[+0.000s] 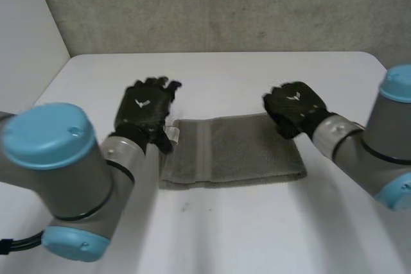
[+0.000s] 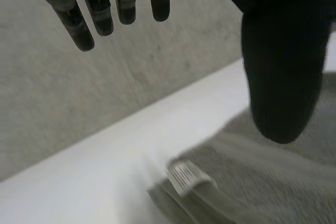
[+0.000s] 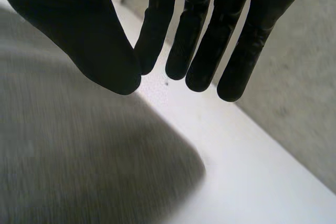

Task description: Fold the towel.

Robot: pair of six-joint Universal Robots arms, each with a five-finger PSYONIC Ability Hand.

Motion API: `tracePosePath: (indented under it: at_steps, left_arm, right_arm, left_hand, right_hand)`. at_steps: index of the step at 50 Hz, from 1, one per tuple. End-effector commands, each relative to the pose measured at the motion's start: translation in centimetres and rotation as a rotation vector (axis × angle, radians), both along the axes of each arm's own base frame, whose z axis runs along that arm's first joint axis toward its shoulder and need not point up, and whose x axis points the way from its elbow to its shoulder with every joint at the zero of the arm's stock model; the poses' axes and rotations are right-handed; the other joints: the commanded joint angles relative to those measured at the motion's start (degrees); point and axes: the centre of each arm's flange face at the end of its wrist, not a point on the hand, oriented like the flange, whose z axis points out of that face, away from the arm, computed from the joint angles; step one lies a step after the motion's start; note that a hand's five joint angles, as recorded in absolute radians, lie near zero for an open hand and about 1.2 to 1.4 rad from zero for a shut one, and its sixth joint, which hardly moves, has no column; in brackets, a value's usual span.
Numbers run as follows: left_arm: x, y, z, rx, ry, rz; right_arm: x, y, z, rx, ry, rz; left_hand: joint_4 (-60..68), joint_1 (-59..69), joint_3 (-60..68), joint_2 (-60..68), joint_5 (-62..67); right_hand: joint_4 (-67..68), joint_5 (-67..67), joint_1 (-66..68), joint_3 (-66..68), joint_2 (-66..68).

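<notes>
A grey towel [image 1: 231, 149] lies folded into a flat rectangle in the middle of the white table [image 1: 257, 222]. My left hand [image 1: 144, 110] hovers over its far left corner, fingers straight and thumb held apart, holding nothing. In the left wrist view the fingers [image 2: 100, 9] hang above the towel [image 2: 273, 182], and a white label [image 2: 186, 177] shows at that corner. My right hand [image 1: 292, 107] is above the far right corner. In the right wrist view its fingers [image 3: 199, 35] are straight and close together, the thumb touches the first finger, and no cloth is between them above the towel [image 3: 79, 171].
A grey wall [image 1: 225, 4] stands behind the table's far edge, and a white wall [image 1: 26, 30] rises at the left. Bare table stretches in front of the towel and to both sides of it.
</notes>
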Motion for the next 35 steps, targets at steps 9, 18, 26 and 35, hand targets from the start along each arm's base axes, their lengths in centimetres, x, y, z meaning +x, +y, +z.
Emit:
tracePosePath:
  at_steps: [9,18,26,35]
  left_arm:
    - [2.3,-0.4,0.6,0.009,0.005,0.061]
    - [1.9,0.0,0.5,0.007,0.006,0.045]
    - [1.9,0.0,0.5,0.007,0.006,0.044]
    - [1.9,0.1,0.3,0.012,0.003,0.042]
  right_arm:
    - [-5.5,0.5,-4.4,0.197,0.002,-0.127]
    - [-6.7,0.8,-6.2,0.221,0.018,-0.106]
    - [-6.5,0.4,-7.1,0.197,0.009,-0.103]
    - [-6.4,0.5,-7.1,0.233,-0.036,-0.115]
  left_hand:
    - [0.4,-0.2,0.5,0.5,-1.7]
    - [0.4,-0.2,0.5,0.5,-1.7]
    - [0.4,-0.2,0.5,0.5,-1.7]
    - [0.4,-0.2,0.5,0.5,-1.7]
  right_hand:
    - [-29.3,-26.7,-27.6,-29.1,-28.2]
    - [-24.4,-21.8,-22.7,-24.2,-23.3]
    - [-14.2,-11.6,-12.4,-13.9,-13.1]
    - [-16.3,-13.8,-14.6,-16.1,-15.3]
